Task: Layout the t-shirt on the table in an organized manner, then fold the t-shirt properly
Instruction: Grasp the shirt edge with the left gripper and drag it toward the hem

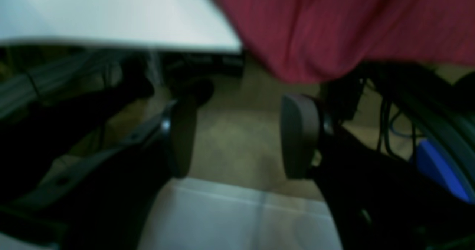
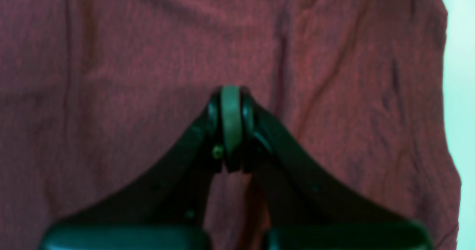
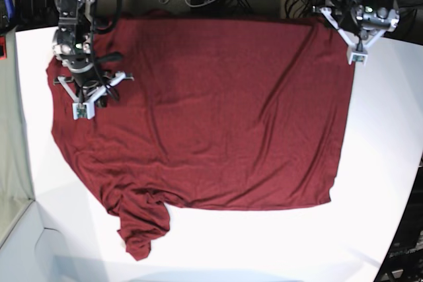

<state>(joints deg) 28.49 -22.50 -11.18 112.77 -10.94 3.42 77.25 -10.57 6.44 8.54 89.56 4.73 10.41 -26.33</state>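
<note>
— White tabletop (image 3: pixel 383 163) fills the scene. Where is the t-shirt (image 3: pixel 211 117)?

— Spread nearly flat across its middle, dark red, one sleeve bunched toward the near edge and the far edge hanging over the tabletop's back rim.

— And the pincers?

— Left pincer (image 1: pixel 237 136) hovers off the back edge by the shirt's corner, pads apart, holding nothing. Right pincer (image 2: pixel 231 125) sits over the cloth, pads pressed together; whether fabric is caught between them cannot be told.

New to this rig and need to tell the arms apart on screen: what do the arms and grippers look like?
Both arms are black with silvery-grey joint housings and black cables along them. Each gripper, left gripper and right gripper, sits in a white, splayed bracket ending in a small green-marked tag. Close up, the fingers are black with rounded grey pads.
</note>
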